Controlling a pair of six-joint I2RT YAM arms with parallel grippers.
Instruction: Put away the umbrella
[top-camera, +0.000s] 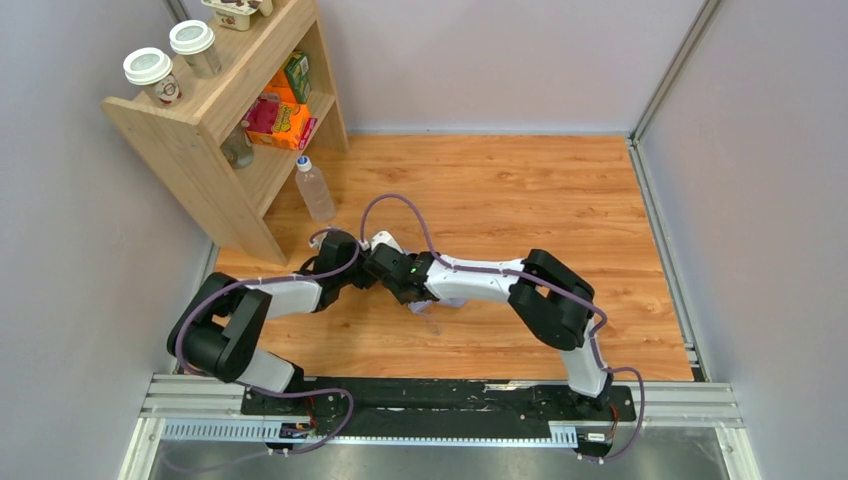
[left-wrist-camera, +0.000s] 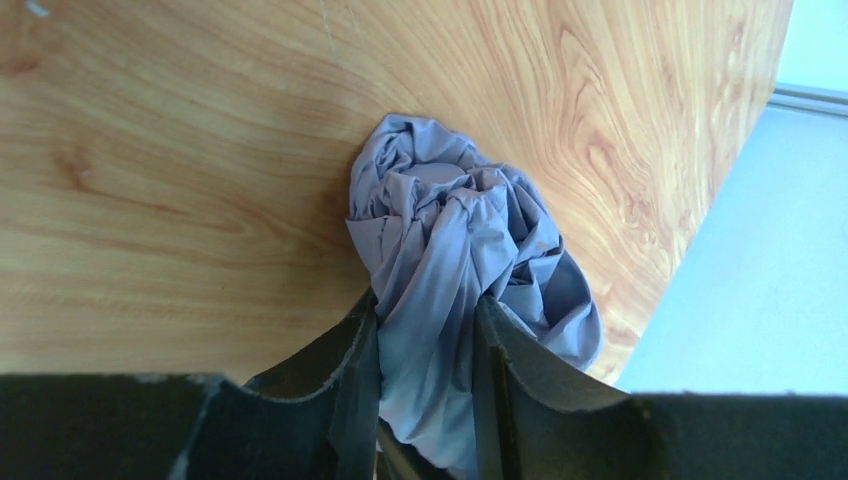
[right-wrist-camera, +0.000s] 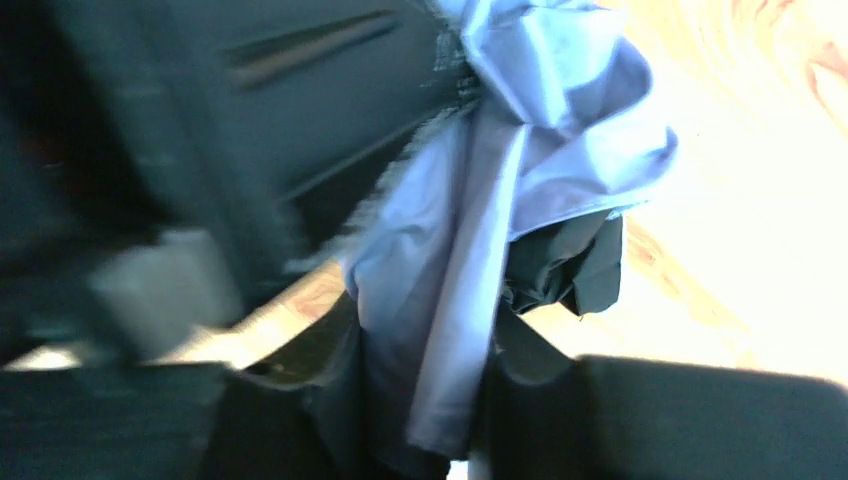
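Both arms meet left of centre on the wooden worktop (top-camera: 520, 190); left gripper (top-camera: 345, 255) and right gripper (top-camera: 385, 265) nearly touch, nose to nose; from overhead the arms hide most of what lies between them.

Left wrist view: left gripper (left-wrist-camera: 428, 340) clenched on the umbrella (left-wrist-camera: 450, 240); pale lavender fabric pinched between both fingers; beyond the tips the cloth bunches into a twisted knot resting against the worktop.

Right wrist view (blurred): right gripper (right-wrist-camera: 430, 380) likewise clamped on a fold of the umbrella (right-wrist-camera: 470, 240); a dark crumpled piece hangs beside the fabric, identity not readable.

Shaft and handle not seen in any view.

Far left: wooden shelf unit (top-camera: 215, 130); two lidded cups (top-camera: 150, 72) on top; clear bottle (top-camera: 314, 188) upright on the worktop just beside it.
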